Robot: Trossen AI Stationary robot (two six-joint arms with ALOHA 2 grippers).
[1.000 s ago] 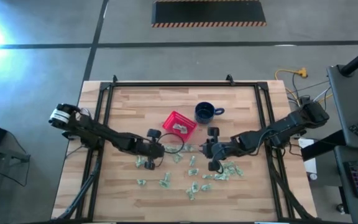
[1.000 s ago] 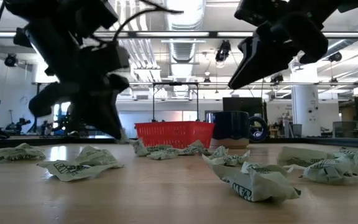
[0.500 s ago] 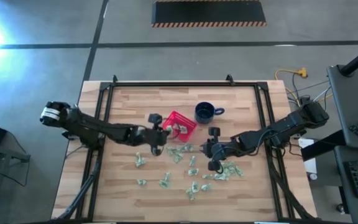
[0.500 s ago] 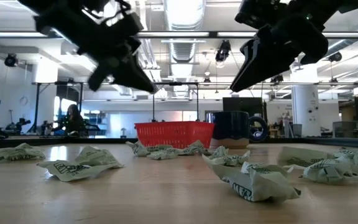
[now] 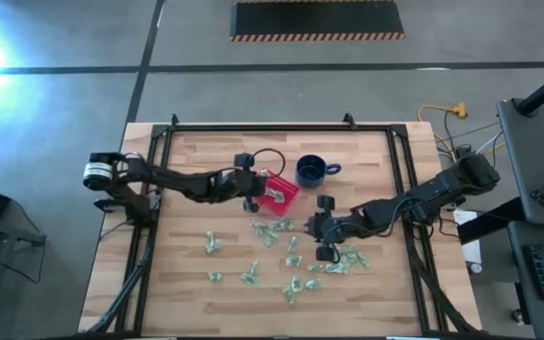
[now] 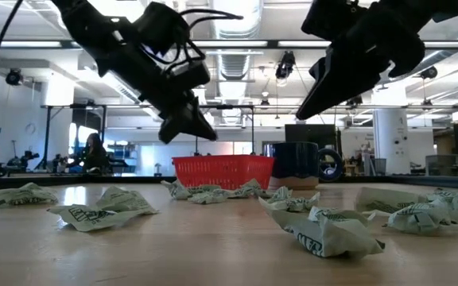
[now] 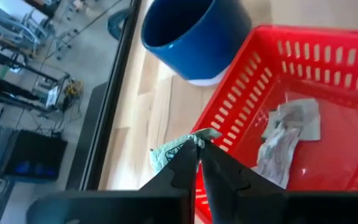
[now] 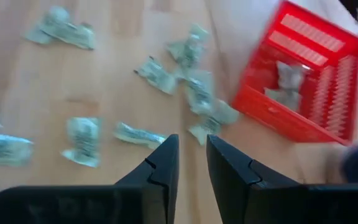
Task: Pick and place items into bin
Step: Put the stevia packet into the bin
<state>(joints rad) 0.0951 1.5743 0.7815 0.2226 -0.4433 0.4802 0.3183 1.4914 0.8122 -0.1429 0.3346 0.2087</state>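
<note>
The red basket (image 5: 286,195) stands near the table's middle, next to the dark blue mug (image 5: 312,171). One crinkled green-and-white piece (image 7: 288,134) lies inside the basket. My left gripper (image 5: 257,195) hangs over the basket's left rim (image 7: 241,81), shut on another piece. Many more pieces (image 5: 291,260) lie scattered on the wood nearer the near edge. My right gripper (image 5: 324,242) hovers open above the right-hand pieces (image 8: 82,140) and touches none of them. My left gripper (image 7: 197,146) pinches a crinkled wrapped piece (image 7: 169,152) between its two fingertips, and part of the wrapper sticks out to one side. The fingers slant down from the table's left. The piece is lifted clear, above the basket's left wall.
The mug (image 6: 300,163) stands just right of the basket (image 6: 223,168) toward the far edge. Pieces (image 6: 328,230) cover the middle and near right of the table. A black frame rail (image 5: 253,127) runs round the tabletop. Bare wood lies at the far left.
My left gripper has risen from the scattered pieces near the table's left middle, carrying one piece, and has swung toward the far edge and right until it hangs over the basket's left rim. My right arm has kept still.
</note>
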